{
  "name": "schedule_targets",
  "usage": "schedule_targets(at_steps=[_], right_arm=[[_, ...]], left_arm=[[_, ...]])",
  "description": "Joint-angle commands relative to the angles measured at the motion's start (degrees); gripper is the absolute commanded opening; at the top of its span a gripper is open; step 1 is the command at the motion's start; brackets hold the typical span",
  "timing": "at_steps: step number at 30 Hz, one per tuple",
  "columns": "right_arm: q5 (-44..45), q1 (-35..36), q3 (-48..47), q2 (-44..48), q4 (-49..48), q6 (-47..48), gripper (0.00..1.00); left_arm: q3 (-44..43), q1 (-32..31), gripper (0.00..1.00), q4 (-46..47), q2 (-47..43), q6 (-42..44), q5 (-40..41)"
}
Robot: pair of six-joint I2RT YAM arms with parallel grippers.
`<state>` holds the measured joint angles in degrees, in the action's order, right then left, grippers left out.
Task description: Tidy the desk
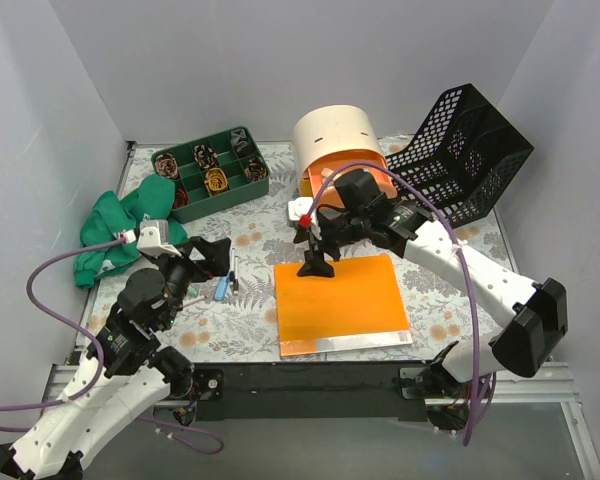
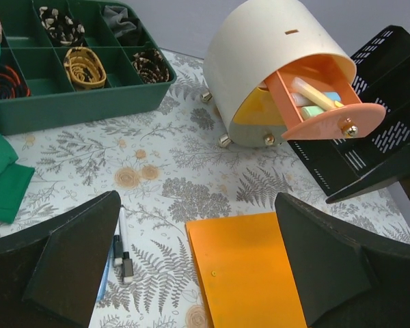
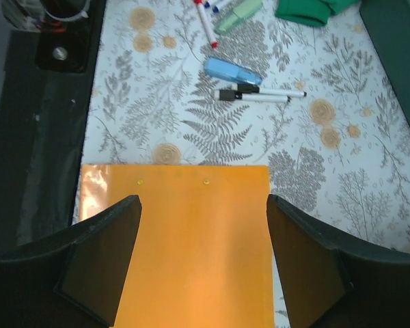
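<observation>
The left arm (image 1: 90, 390) stretches forward from its base, well above the desk, the left pincer (image 1: 220, 260) spread wide with nothing between its fingers. The right arm (image 1: 480, 275) bends in from the right with its wrist tipped down. The right pincer (image 1: 316, 268) points downward, also parted and empty.

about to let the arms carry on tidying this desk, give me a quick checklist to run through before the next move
1. left hand empty: ok, jaws wide apart with nothing between them.
2. right hand empty: ok, open above the orange folder.
3. pens put away: not ok, two black-capped markers and a blue item lie loose on the desk.
4. orange drawer shut: not ok, it stands open with things inside.
5. black mesh basket upright: not ok, it is tilted.
</observation>
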<state>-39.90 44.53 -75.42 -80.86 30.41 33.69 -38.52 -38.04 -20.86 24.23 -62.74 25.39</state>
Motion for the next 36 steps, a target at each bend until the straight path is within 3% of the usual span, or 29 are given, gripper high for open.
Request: schedule_targets(at_steps=[1, 4, 10, 15, 22, 29, 36], right_arm=[[14.0, 1.1, -4.6, -1.8, 2.5, 2.6, 0.82], [19.0, -0.2, -3.3, -1.7, 3.1, 5.8, 0.75], [10.7, -1.6, 3.0, 3.9, 4.6, 11.5, 0.73], [5.3, -6.1, 9.7, 9.0, 4.4, 14.7, 0.68], [0.8, -15.1, 11.6, 12.8, 4.4, 15.4, 0.66], [1.2, -16.0, 11.9, 13.3, 4.9, 16.7, 0.61], [0.3, -16.5, 11.5, 13.0, 5.4, 17.4, 0.53]], left_arm=[[1.3, 0.2, 0.98, -3.7, -2.2, -2.3, 2.0], [1.7, 0.2, 0.98, -5.7, -2.5, -0.7, 2.6], [2.5, 0.2, 0.98, -7.4, -3.2, -1.1, 2.2], [3.9, 0.2, 0.98, -2.8, -2.3, -2.8, 0.3], [3.5, 0.2, 0.98, 2.0, 5.5, -7.7, -1.1], [-1.4, 0.2, 0.98, 5.6, 15.2, -8.0, -1.8], [-7.3, 0.2, 0.98, 1.5, 24.1, -8.4, -7.5]])
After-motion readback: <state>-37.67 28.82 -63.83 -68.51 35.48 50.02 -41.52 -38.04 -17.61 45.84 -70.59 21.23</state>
